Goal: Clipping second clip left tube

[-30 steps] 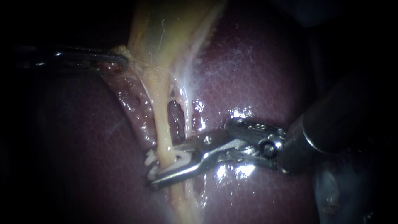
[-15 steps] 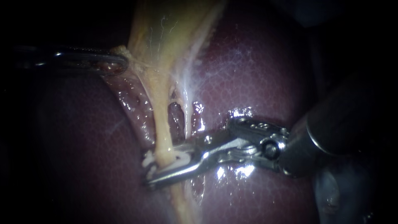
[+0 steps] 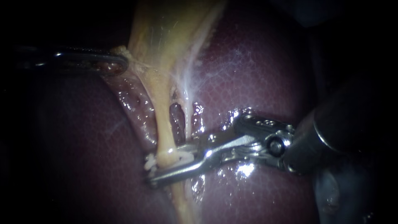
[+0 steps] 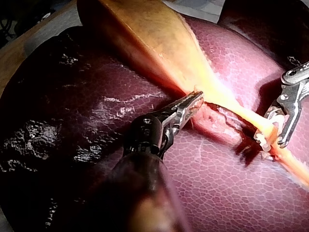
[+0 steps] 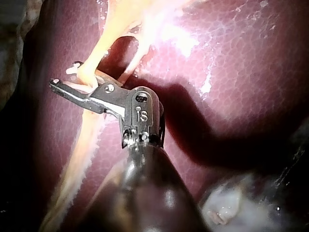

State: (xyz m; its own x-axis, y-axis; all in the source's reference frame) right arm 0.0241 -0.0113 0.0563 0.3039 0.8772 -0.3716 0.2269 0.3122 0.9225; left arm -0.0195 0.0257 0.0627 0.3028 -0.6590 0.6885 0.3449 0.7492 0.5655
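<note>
Jaws of the right instrument [image 3: 159,166] still apart around the white clip [image 3: 150,162], low on the left tube [image 3: 163,124].
Wet dark-red liver [image 3: 257,83] under everything, dark all round. The thin right tube [image 3: 188,118] sits just beside, small gap between the two. The left instrument [image 3: 118,63] is pinching the gallbladder [image 3: 166,33] edge higher up, well clear; bare liver on both sides.

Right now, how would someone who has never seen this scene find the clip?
From the dark red liver, follow the pale yellow left tube down from the gallbladder. Where the right instrument crosses it, the clip is the small white piece between its jaws, the only white thing on the tube.
</note>
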